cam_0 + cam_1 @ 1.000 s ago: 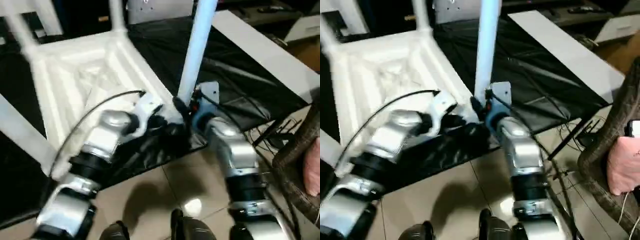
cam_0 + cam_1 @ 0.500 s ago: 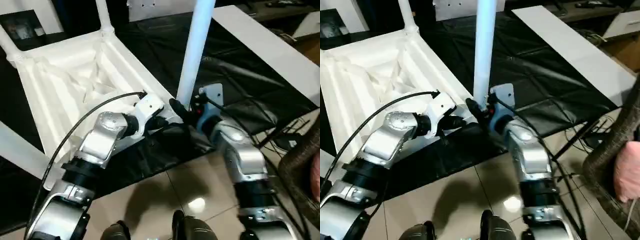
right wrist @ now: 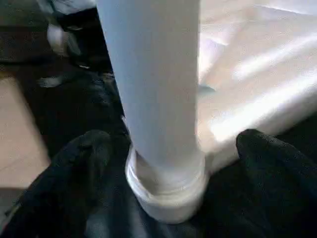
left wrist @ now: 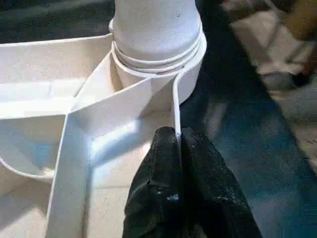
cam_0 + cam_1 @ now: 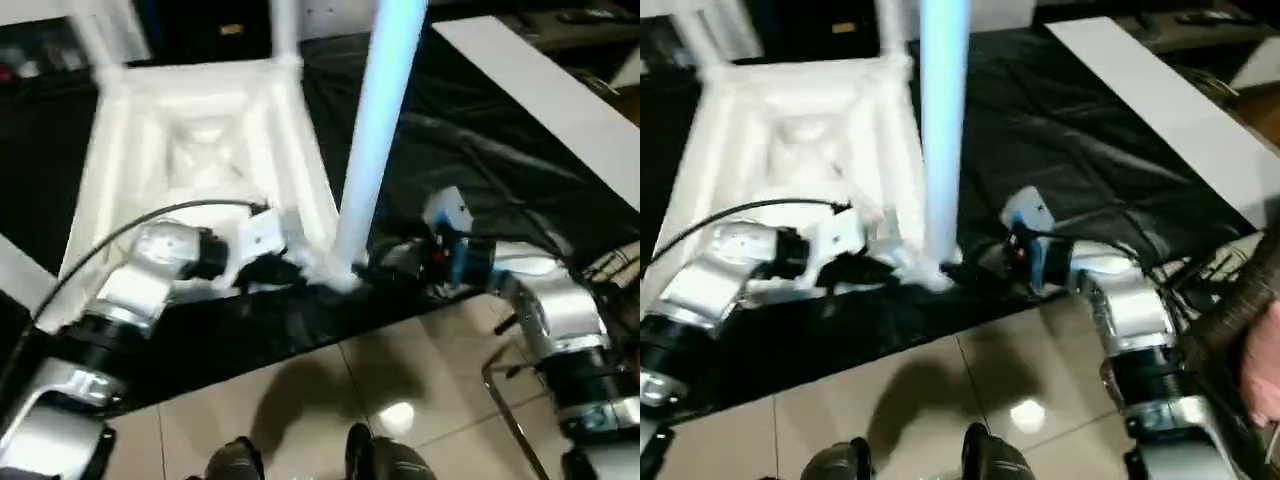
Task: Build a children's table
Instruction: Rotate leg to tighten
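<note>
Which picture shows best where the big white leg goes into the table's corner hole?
The left wrist view: the leg sits upright in the round corner socket, ring visible. The right wrist view shows it close but blurrier; the eye views show all but its top end.

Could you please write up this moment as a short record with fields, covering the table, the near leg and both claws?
table top: white table top lies upside down on a black sheet, ribbed underside up
near leg: white leg stands upright in the near corner socket
left claw: left claw is shut on the thin rim by that socket
right claw: right claw is open, a finger on each side of the leg's base, not touching it
floor: beige tiles in front of the sheet
</note>
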Controlling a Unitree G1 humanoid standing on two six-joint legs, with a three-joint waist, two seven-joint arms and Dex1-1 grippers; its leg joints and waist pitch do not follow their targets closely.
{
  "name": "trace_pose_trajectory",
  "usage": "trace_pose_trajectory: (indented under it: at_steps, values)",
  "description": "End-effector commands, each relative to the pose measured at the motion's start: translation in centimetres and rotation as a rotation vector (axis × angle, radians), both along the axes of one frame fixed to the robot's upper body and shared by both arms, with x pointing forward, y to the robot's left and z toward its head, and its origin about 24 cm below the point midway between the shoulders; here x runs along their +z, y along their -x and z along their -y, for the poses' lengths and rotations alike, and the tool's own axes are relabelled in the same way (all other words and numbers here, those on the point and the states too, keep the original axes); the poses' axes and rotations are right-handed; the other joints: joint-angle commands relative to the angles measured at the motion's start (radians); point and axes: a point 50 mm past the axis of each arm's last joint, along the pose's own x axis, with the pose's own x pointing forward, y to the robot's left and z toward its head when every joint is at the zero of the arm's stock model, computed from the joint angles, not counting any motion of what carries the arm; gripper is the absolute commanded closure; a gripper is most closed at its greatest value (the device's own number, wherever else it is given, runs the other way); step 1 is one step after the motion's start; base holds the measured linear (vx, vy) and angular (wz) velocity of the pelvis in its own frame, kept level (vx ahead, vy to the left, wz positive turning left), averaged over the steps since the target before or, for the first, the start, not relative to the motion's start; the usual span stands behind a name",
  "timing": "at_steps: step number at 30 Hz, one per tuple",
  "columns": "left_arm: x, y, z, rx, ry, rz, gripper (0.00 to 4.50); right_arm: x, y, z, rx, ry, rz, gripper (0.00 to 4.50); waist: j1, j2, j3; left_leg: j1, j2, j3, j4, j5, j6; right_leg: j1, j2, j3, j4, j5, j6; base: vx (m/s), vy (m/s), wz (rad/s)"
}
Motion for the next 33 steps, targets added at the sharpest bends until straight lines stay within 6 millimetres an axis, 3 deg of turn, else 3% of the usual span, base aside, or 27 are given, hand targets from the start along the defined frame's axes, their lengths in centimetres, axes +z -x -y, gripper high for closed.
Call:
trace_pose_trajectory:
  at_steps: [1, 5, 7, 10, 11, 15, 24, 30, 33]
  values:
    - [-1.8, 1.6, 1.0, -0.184, -0.067, -0.101, 4.50, 0.3, 0.1, 0.2, 0.116, 0.019, 0.011, 0.03, 0.002, 0.001, -0.095, 0.009, 0.038, 0.006, -0.051, -0.140, 0.114, 0.078, -0.069, 0.061, -0.035, -0.289, -0.215, 0.000, 0.000, 0.00]
    - [-1.8, 1.8, 1.3, -0.265, -0.097, -0.109, 4.50, 0.2, 0.4, 0.2, 0.235, 0.037, -0.019, 0.03, 0.012, -0.001, -0.095, 0.007, 0.037, 0.009, -0.049, -0.130, 0.125, 0.079, -0.069, 0.062, -0.035, -0.295, -0.215, 0.000, 0.000, 0.00]
    - [-1.7, 1.9, 1.4, -0.292, -0.106, -0.109, 4.50, 0.2, 0.5, 0.2, 0.276, 0.036, -0.036, 0.38, 0.018, -0.007, -0.094, 0.006, 0.037, 0.008, -0.048, -0.130, 0.125, 0.079, -0.070, 0.061, -0.035, -0.313, -0.208, 0.000, 0.000, 0.00]
    - [-1.7, 1.9, 1.6, -0.316, -0.114, -0.107, 4.50, 0.2, 0.5, 0.1, 0.313, 0.038, -0.048, 0.41, 0.023, -0.008, -0.093, 0.006, 0.037, 0.007, -0.049, -0.141, 0.113, 0.079, -0.072, 0.061, -0.039, -0.361, -0.191, 0.000, 0.000, 0.00]
    - [-1.7, 1.9, 1.7, -0.322, -0.115, -0.107, 4.50, 0.3, 0.5, 0.0, 0.327, 0.038, -0.047, 0.73, 0.024, -0.008, -0.093, 0.006, 0.037, 0.007, -0.049, -0.139, 0.111, 0.079, -0.072, 0.061, -0.040, -0.365, -0.188, 0.000, 0.000, 0.00]
    - [-1.6, 1.7, 1.9, -0.339, -0.119, -0.098, 4.50, 0.4, 0.5, -0.3, 0.382, 0.046, -0.042, 0.94, 0.029, -0.009, -0.092, 0.007, 0.036, 0.007, -0.048, -0.141, 0.105, 0.077, -0.070, 0.061, -0.041, -0.379, -0.180, 0.000, 0.000, 0.00]
    - [-1.7, 1.4, 1.4, -0.340, -0.144, -0.089, 4.50, 0.1, 0.7, -0.9, 0.472, 0.060, -0.071, 1.73, 0.029, -0.012, -0.089, 0.005, 0.034, 0.005, -0.048, -0.156, 0.100, 0.076, -0.070, 0.059, -0.046, -0.435, -0.156, 0.000, 0.000, 0.00]
    - [-1.7, 1.4, 1.4, -0.340, -0.145, -0.091, 4.50, 0.0, 0.7, -1.2, 0.485, 0.052, -0.089, 2.37, 0.029, -0.011, -0.091, 0.005, 0.035, 0.006, -0.047, -0.135, 0.108, 0.076, -0.068, 0.060, -0.039, -0.384, -0.174, 0.000, 0.000, 0.00]
    - [-1.8, 1.3, 1.3, -0.334, -0.146, -0.094, 4.50, 0.0, 0.8, -1.3, 0.497, 0.046, -0.108, 2.46, 0.030, -0.011, -0.089, 0.004, 0.035, 0.007, -0.047, -0.136, 0.111, 0.075, -0.068, 0.060, -0.038, -0.374, -0.181, 0.000, 0.000, 0.00]
